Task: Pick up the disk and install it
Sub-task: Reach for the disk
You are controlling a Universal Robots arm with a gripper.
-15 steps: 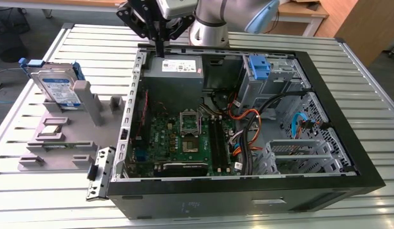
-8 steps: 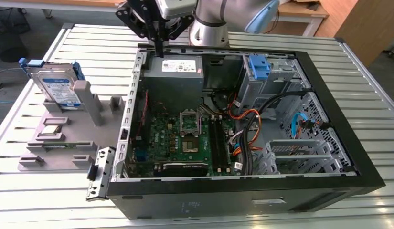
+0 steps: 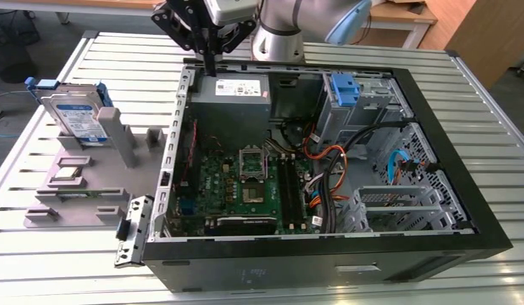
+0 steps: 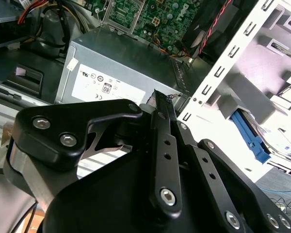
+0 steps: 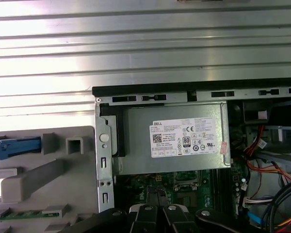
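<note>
The disk [image 3: 75, 117], silver with a blue-and-white label and a blue carrier, stands on edge in a grey holder [image 3: 92, 178] at the exterior view's left, outside the computer case. Its blue carrier edge also shows in the second wrist view [image 4: 250, 133] and the first wrist view [image 5: 14, 148]. My gripper [image 3: 209, 67] hangs over the case's back left corner, just above the grey power supply [image 3: 232, 95], well apart from the disk. Its black fingers [image 4: 161, 104] are shut together with nothing between them.
The open computer case [image 3: 465, 184] lies on a slatted metal table, with its motherboard [image 3: 244, 184], cables and a grey drive cage bearing a blue bracket [image 3: 345, 89]. The grey holder also carries smaller parts. A metal latch strip [image 3: 133, 229] lies beside the case's left wall.
</note>
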